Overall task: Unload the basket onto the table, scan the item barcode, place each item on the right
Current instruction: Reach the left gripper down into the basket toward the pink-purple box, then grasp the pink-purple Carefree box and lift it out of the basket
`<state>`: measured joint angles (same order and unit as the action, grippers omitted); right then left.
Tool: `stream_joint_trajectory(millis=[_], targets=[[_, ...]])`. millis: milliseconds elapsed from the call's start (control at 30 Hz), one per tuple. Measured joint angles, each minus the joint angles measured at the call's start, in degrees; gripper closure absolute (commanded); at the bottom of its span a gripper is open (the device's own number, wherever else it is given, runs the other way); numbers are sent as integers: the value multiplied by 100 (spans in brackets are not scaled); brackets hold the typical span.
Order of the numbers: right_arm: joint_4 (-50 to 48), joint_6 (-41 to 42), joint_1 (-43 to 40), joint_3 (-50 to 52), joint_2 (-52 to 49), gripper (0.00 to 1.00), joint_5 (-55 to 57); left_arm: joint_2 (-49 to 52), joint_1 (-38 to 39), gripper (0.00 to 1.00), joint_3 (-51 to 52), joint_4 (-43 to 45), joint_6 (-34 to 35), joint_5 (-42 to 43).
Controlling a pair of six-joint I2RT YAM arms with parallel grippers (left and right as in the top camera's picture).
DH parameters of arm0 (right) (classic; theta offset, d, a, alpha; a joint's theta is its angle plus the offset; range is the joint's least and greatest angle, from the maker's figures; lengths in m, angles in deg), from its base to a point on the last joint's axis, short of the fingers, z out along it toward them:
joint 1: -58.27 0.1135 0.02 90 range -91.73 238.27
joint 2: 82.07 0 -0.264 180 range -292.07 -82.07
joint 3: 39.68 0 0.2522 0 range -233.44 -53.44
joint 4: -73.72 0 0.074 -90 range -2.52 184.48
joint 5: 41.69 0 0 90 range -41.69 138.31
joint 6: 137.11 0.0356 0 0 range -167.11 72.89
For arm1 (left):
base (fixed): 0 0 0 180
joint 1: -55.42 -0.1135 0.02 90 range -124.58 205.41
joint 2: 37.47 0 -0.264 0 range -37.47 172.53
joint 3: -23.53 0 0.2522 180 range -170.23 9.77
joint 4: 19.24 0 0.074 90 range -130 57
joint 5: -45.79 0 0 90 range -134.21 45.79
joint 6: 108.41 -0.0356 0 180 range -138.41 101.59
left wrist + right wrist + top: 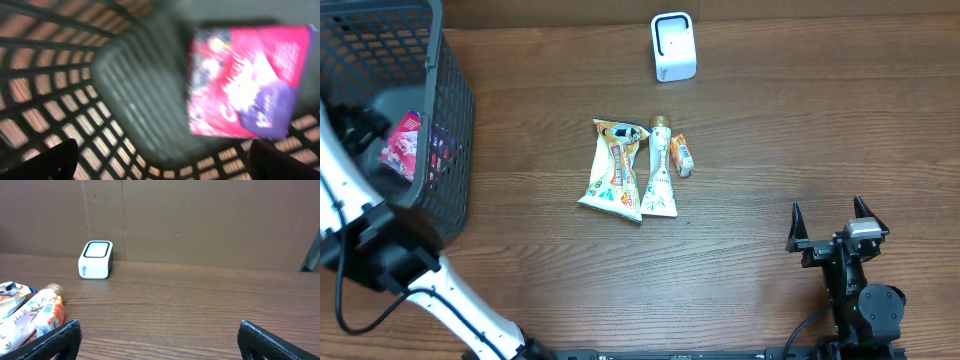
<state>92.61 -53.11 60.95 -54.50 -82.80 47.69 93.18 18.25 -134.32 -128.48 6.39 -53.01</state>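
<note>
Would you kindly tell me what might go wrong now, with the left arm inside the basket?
The open left end effector hangs inside the basket, so a finger may snag its mesh wall. The red packet seems to sit close against the basket's side, leaving little room to close around it, so it might slip.

Brown wood-grain tabletop (770,150) fills overhead view. Dark grey plastic mesh basket (455,120) sits at table's 10 o'clock corner, partly off-frame. Nr centre, 3 pkgs lie flat side by side. White-yellow printed foil pouch (615,170) is leftmost. At its 3 o'clock, touching or nearly so, lies a white-green tube w/ gold cap (661,175), cap pointing 12. Small orange-white packet (681,155) lies just beside tube, at its 2 o'clock. Plain brown cardboard wall (200,220) stands behind table's 12 o'clock edge. Teal strip (311,255) shows at rt wrist view's 3 o'clock edge; can't tell what it is.
</note>
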Motion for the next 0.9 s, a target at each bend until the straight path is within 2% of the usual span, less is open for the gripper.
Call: stream_joint_trajectory(millis=[200, 367, 667, 733, 800, 900], targets=[[2, 0, 0, 0, 0, 0, -2, -2, -380, 0, 898, 726, -551, 758], [0, -2, 0, 0, 0, 0, -2, 9, -168, 0, 1537, 1338, -1008, 1366], [2, 2, 0, 0, 0, 0, 0, 9, 81, 2, 2767, 2413, -1320, 1952], [2, 0, 0, 0, 0, 0, 0, 9, 76, 8, 2920, 2557, -1333, 2057], [-2, -2, 0, 0, 0, 0, -2, 7, 76, 21, 3021, 2671, -1362, 2168], [0, -2, 0, 0, 0, 0, 0, -20, 66, 66, 3097, 2778, -1401, 2232]])
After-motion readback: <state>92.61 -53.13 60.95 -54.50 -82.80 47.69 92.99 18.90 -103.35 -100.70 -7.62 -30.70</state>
